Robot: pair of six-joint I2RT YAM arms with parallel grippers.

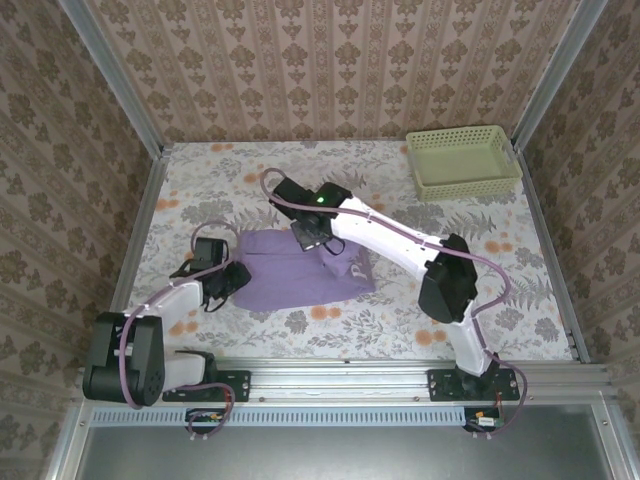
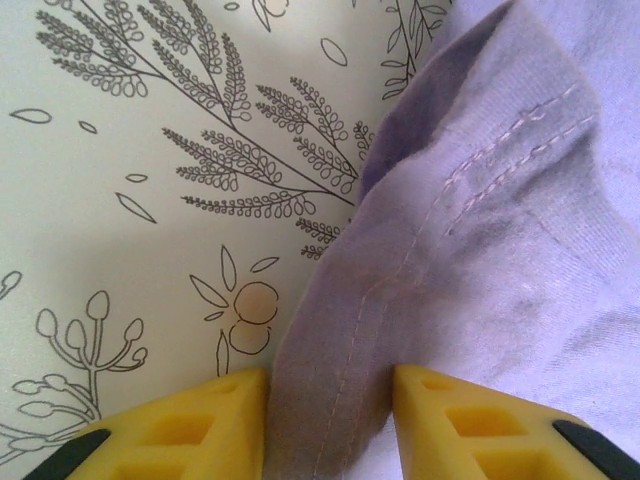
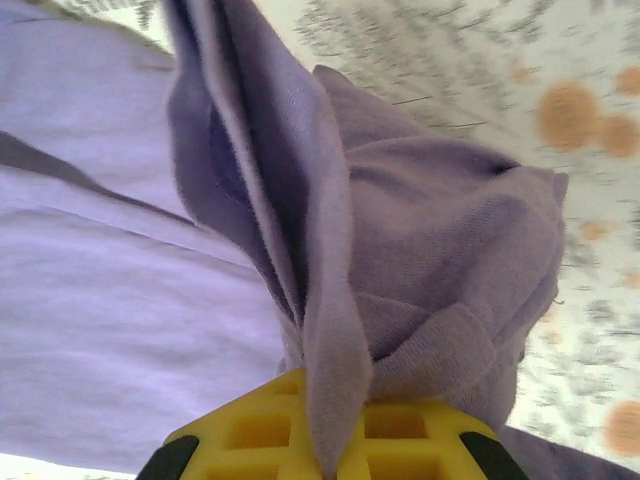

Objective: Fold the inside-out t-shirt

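- The right gripper is clamped on a bunched pinch of the inside-out t-shirt, and soft lavender folds stand up from its yellow fingers.
- The left gripper stands apart, with a stitched hem between its fingers.
- The t-shirt lies mid-bench, thin and creased, with its stitching showing.
- A pale green basket sits well apart at the far right.
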